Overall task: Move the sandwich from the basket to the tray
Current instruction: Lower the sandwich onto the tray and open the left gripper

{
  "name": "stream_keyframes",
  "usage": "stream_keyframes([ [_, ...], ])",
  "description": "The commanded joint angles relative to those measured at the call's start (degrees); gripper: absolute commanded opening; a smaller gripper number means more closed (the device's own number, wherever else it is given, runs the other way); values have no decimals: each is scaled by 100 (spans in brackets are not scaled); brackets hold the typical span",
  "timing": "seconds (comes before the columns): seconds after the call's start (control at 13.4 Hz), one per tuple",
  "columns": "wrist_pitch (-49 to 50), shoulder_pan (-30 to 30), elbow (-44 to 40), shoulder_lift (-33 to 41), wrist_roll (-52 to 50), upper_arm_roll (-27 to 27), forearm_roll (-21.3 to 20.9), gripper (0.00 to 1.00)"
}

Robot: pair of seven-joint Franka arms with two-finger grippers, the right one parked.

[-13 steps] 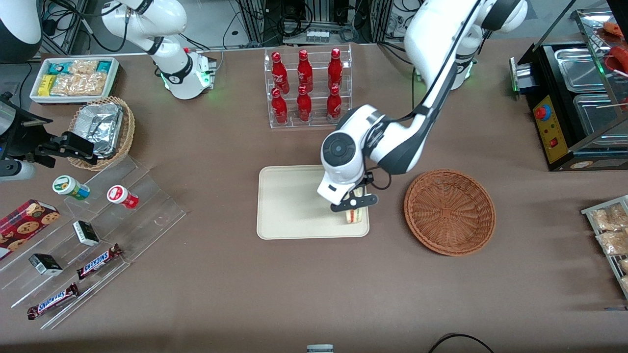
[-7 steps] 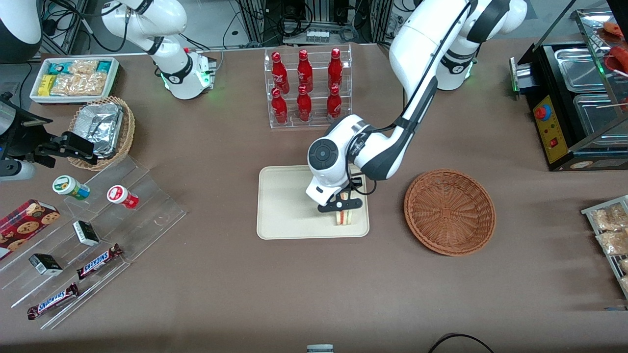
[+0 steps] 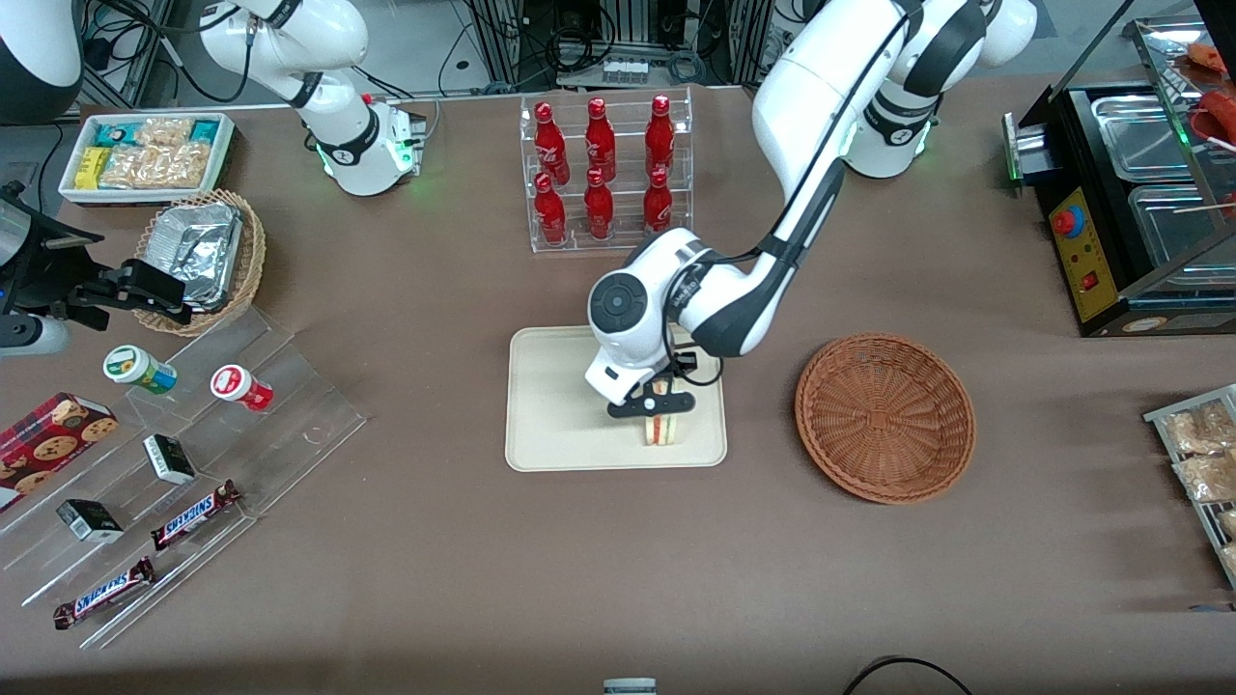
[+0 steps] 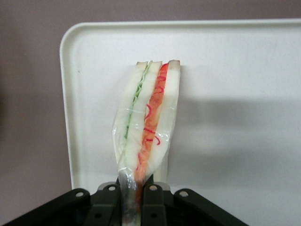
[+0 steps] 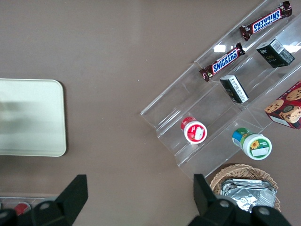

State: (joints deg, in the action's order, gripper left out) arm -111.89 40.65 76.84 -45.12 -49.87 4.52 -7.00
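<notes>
Front view: you see the gripper low over the tray, in the part of the tray nearer the basket.
Grip: your fingers are pinched tight on the wrapped end of the sandwich; in the wrist view the sandwich runs straight out from the closed pads, its red and green filling stripes facing the lens.
Change: over the last second you have carried the sandwich sideways across the tray, away from the rim next to the basket and toward the tray's middle. The arm's elbow has swung the same way.
Sandwich now: it sits over the tray's surface, close to the rim nearest the front camera. Whether its lower edge already touches the tray, you cannot tell from these views.
Basket: it holds nothing you can see, and it lies well apart from the gripper, toward the working arm's end of the table.
Tray in wrist view: a rounded corner of the tray shows just past the sandwich tip, so you are inside the rim on both sides there.
Meaning: the transfer looks almost done. What remains, by my reading, is to settle the sandwich and let go.
Risk: it stands on a thin edge, so it may tip flat when released. That would still leave it on the tray.
</notes>
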Motion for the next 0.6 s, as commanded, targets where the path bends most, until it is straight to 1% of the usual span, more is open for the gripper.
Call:
stream_keyframes([
  [0.0,71,101,-231,-146,-93,-38,-82,1],
  [0.07,71,92,-231,-146,-85,-38,-82,31],
  [0.15,80,92,-222,-146,-84,-47,-91,76],
  [0.22,97,92,-222,-120,-111,-47,-91,99],
  [0.45,447,31,-248,178,-128,-100,-100,99],
  [0.52,623,31,-257,388,-128,-222,-100,99],
])
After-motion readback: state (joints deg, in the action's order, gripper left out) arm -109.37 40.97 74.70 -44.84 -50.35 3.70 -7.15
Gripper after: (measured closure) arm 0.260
